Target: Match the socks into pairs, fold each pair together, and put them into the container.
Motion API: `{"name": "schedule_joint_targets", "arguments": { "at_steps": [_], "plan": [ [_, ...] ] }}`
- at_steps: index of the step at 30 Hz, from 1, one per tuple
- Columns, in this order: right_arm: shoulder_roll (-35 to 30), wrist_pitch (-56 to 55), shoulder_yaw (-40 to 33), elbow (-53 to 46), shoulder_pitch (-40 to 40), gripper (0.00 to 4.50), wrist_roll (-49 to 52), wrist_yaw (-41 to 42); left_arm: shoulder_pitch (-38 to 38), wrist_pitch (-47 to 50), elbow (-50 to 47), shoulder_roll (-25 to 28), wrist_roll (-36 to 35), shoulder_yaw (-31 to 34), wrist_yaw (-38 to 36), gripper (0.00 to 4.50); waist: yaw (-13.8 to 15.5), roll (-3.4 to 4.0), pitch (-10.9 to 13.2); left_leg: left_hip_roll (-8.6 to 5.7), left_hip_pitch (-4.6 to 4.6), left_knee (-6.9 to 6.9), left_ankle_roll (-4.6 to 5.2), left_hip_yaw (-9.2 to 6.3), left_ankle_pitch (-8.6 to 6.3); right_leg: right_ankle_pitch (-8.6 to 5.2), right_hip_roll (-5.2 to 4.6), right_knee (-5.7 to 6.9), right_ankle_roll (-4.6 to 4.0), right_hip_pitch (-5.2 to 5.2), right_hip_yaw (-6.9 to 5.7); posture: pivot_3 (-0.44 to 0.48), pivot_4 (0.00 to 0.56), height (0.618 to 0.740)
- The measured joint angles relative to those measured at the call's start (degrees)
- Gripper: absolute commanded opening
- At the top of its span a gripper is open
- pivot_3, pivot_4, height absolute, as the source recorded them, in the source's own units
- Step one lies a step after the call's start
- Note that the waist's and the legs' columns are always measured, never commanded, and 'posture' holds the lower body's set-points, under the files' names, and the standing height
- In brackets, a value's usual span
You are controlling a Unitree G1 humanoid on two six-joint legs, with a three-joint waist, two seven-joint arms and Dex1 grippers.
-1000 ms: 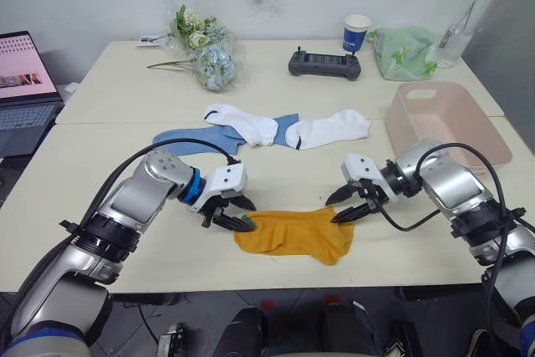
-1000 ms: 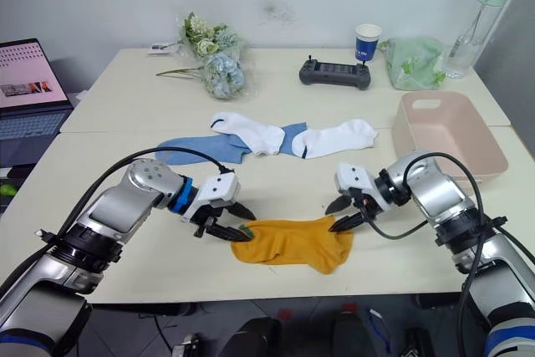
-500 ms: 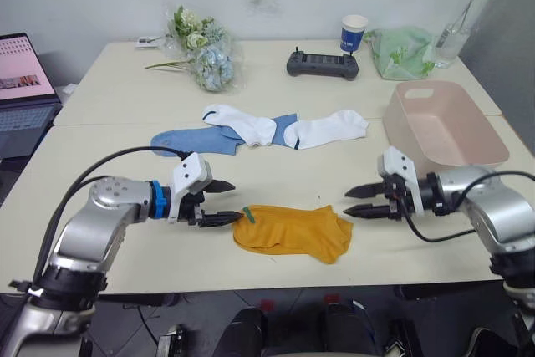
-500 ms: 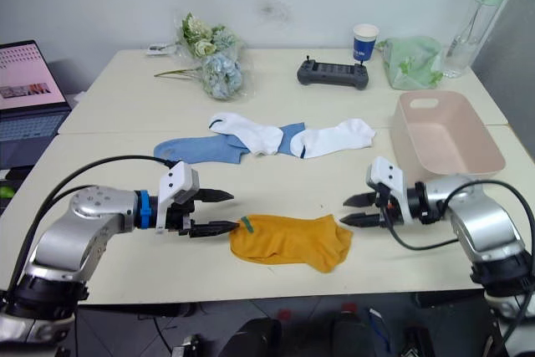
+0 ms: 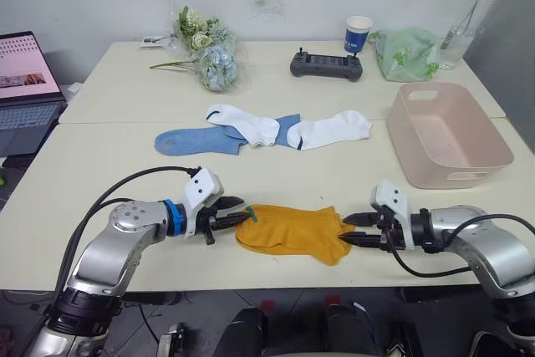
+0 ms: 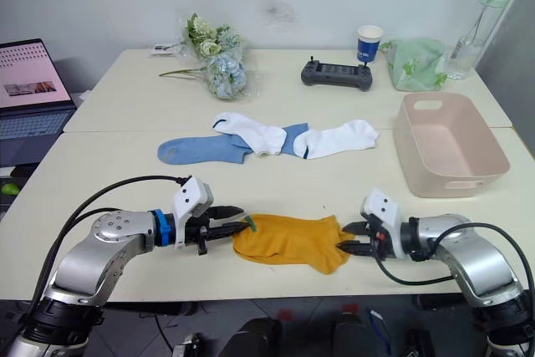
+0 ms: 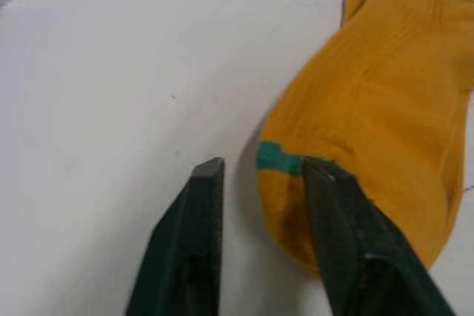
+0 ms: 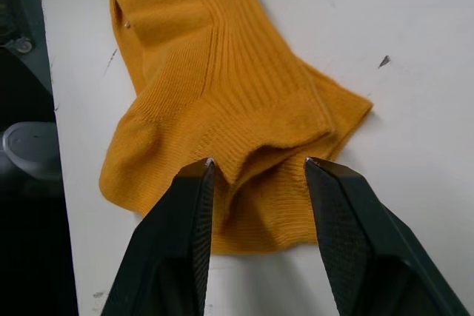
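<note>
Near edge of the table [image 5: 100, 198]: the mustard-yellow socks [image 5: 292, 232] lie stacked flat, between my two grippers. My left gripper [image 5: 236, 211] sits low at the stack's left end, fingers parted a little; in the left wrist view one finger [image 7: 337, 216] rests on the yellow cloth beside a small green tab [image 7: 278, 159] and the other finger lies on bare tabletop, so nothing is clamped. My right gripper [image 6: 349, 237] sits at the stack's right end, fingers also parted; in the right wrist view the ribbed cuffs [image 8: 281, 146] lie just at the fingertips, one finger [image 8: 185, 212] touching the cloth's edge, without a closed grasp.

Farther back, mid-table, the remaining socks lie in a row: a light blue sock [image 5: 192, 140] at left, a white sock [image 5: 242, 123] overlapping it, a second light blue sock [image 5: 285, 129] mostly covered, and another white sock [image 5: 330, 130] at right. The container [image 5: 447, 135], a pale pink tub, stands at right, well apart from the yellow stack, with no sock in it.

Far side: flowers [image 5: 205, 48], a black controller [image 5: 326, 64], a paper cup [image 5: 357, 33], a green bag [image 5: 405, 52], a bottle [image 5: 464, 14]. A laptop [image 5: 25, 89] stands far left.
</note>
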Motion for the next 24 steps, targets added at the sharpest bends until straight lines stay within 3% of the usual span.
{"name": "schedule_joint_targets", "arguments": {
  "at_steps": [3,12,24],
  "plan": [
    [0.0,0.1,0.4,-1.0,0.2,0.05,0.2,0.0,0.0,0.0,0.0,0.0,0.0,-0.5,0.0,0.00,0.0,0.00,0.0,0.00,0.00,0.00,0.00,-0.02,0.00,0.00,0.00,-0.01,0.00,0.01,-0.02,0.000,0.150,0.740],
    [-0.3,0.0,0.8,-1.0,0.0,0.02,1.4,-0.1,0.0,0.0,0.1,0.7,-0.5,-0.2,-0.2,0.00,0.0,0.00,0.0,0.00,0.00,0.00,0.00,-0.02,0.00,0.00,0.00,-0.01,0.00,0.01,-0.02,0.000,0.150,0.740],
    [-6.7,7.0,-0.9,-0.9,-8.1,0.02,9.4,5.2,4.3,9.8,-9.2,2.8,-11.2,5.8,0.0,0.00,0.1,0.00,0.0,0.01,0.01,0.00,0.01,-0.05,0.00,0.00,-0.01,-0.06,0.00,0.08,-0.06,0.000,0.150,0.740]
  ]
}}
